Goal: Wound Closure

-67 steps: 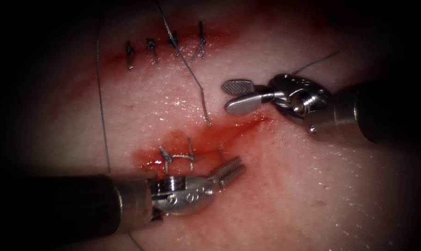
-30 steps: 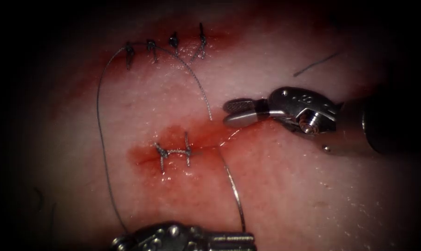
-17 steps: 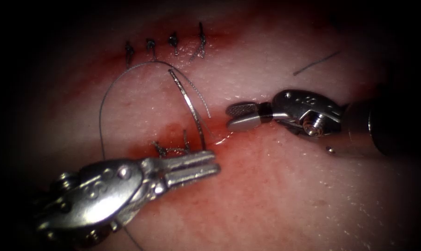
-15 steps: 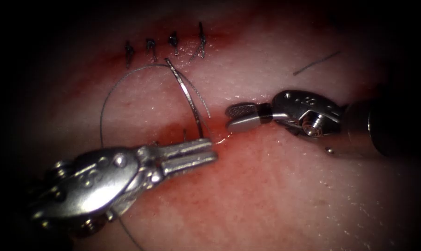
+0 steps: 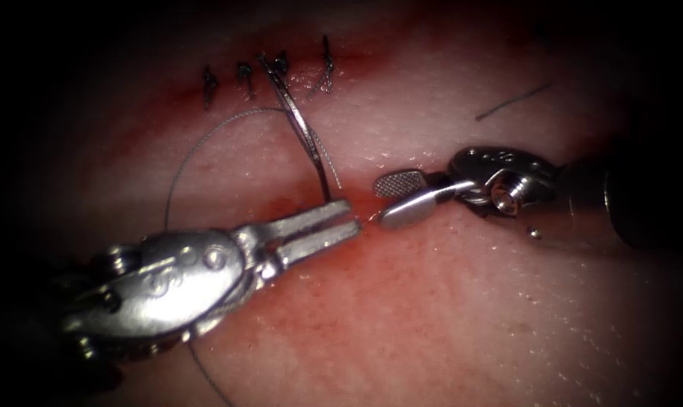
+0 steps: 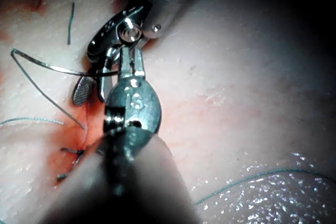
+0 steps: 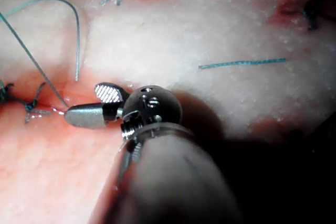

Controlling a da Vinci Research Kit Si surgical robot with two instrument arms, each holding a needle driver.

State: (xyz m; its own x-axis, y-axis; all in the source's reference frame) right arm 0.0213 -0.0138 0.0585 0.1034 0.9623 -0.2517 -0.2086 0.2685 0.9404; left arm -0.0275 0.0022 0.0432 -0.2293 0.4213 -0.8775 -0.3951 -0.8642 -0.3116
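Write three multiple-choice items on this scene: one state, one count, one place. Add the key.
1. The left end effector is: A) open, empty; B) shut on thread; C) shut on the needle.
2. Stitches in the upper row: A) two; B) four; C) six.
3. The loose thread piece lies: A) above the right end effector in the endoscope view; B) under the left end effector; C) across the stitches.
Key: 1 C, it grips the needle near one end, the curve apparently clear of the tissue. 2 B, four show. 3 A, over that open, empty tool.
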